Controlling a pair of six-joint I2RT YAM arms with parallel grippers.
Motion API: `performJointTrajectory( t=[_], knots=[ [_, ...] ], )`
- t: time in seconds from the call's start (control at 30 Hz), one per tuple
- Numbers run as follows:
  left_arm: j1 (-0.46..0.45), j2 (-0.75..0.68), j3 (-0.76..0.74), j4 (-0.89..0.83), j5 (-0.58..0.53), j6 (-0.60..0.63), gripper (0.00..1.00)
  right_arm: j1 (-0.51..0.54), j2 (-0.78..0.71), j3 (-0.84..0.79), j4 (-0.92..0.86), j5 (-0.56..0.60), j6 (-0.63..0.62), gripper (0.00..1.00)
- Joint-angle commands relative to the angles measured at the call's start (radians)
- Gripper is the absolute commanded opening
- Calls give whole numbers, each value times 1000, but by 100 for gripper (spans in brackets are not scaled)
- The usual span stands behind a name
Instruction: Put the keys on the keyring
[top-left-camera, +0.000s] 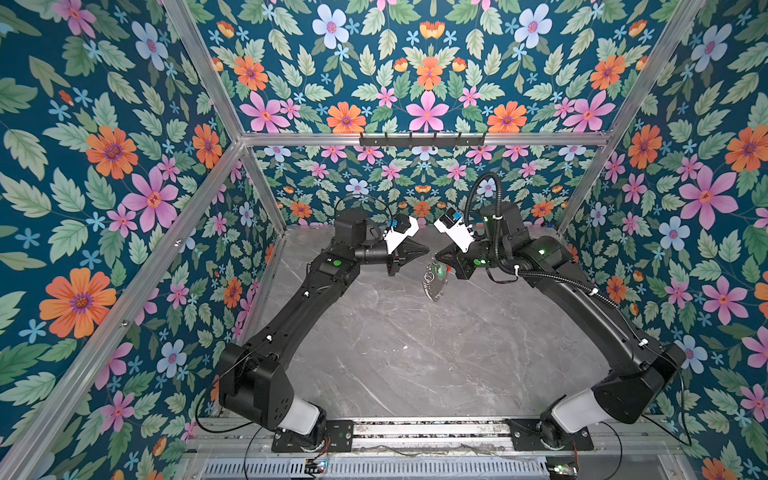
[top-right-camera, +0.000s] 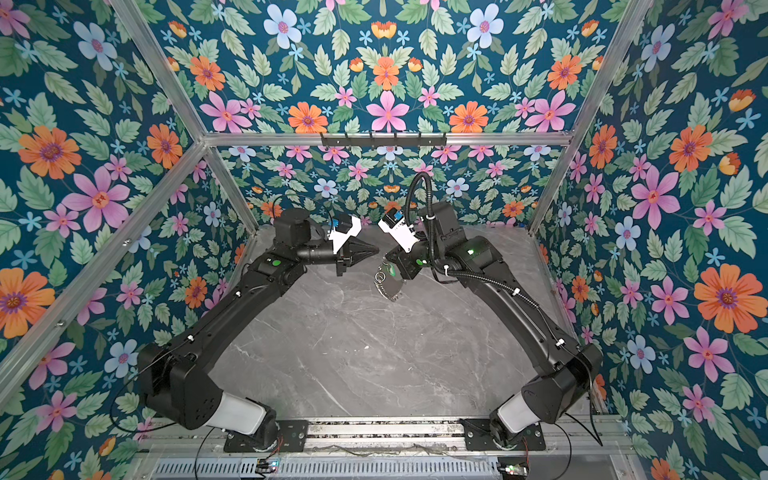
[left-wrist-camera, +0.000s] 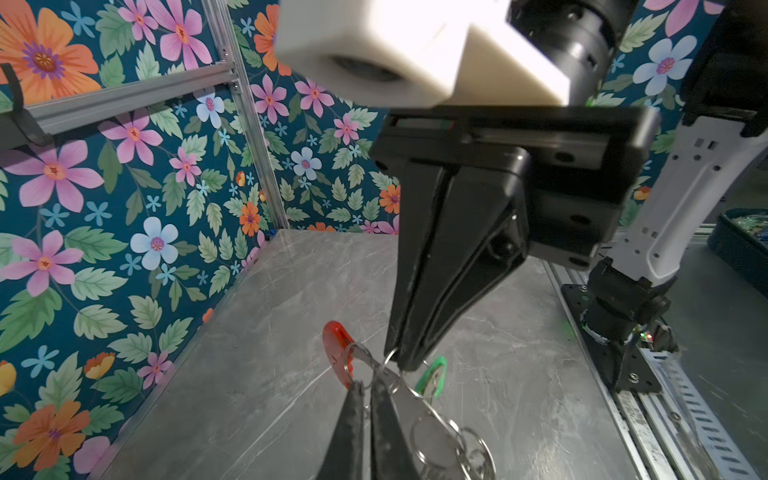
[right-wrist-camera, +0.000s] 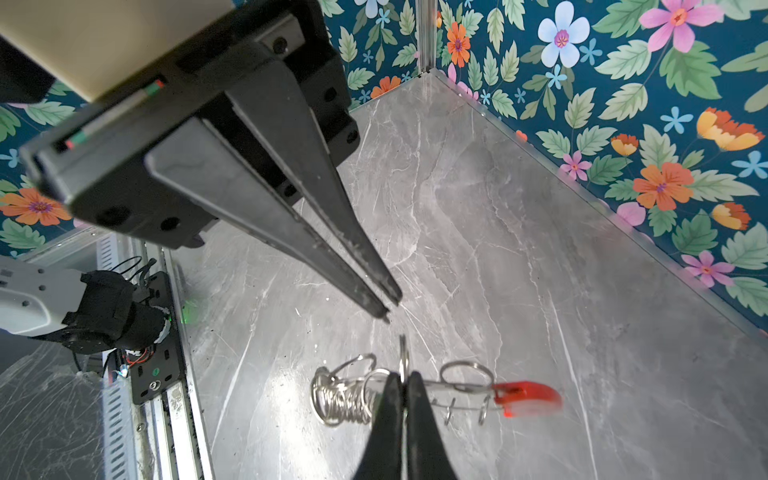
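Since both arms rise from the near edge of the surface (top-left-camera: 395, 353), I take them first. The left arm (top-left-camera: 291, 316) and the right arm (top-left-camera: 602, 309), two in all, lean inward until their tips nearly meet above the marble.

The left gripper (right-wrist-camera: 386, 307) has its jaws drawn all but together on nothing. Its tips are near the keyring (top-left-camera: 433, 286) but not touching it. The right gripper (left-wrist-camera: 409, 363) has its jaws clamped on the keyring's wire, so the keyring hangs in the air beneath them, clear of the surface.

It is one thin silver hoop, with one red plastic arc (right-wrist-camera: 528, 399) at one end and a bunch of silver split rings (right-wrist-camera: 340, 399) at the other. One green key tag (left-wrist-camera: 434, 378), bright and very small, hangs just beside the right jaws, close against the hoop. I cannot tell whether its loop is threaded on.

My right wrist view does not show the tag. In both top views the hoop is small and partly covered by the right gripper. The bunched rings sit too tightly for me to count.

Farthest back, one black rack (top-left-camera: 422, 140) with six hooks sits on the rear wall.
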Motion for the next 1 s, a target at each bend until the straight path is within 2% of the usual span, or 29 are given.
performJointTrajectory(
  t=[0.0,0.4,0.6,0.93,0.97],
  knots=[
    [-13,4,5,-15,38,26,10,4,-6,2,12,-5,-24,0],
    [-26,12,12,-2,35,15,10,17,-6,17,12,-17,-22,0],
    [-26,17,19,-2,41,14,0,22,-6,18,9,-19,-21,0],
    [-26,15,5,-3,55,8,0,24,-21,20,25,-15,-17,0],
    [-26,12,4,-7,45,8,3,23,-22,18,27,-15,-17,0]
  ],
)
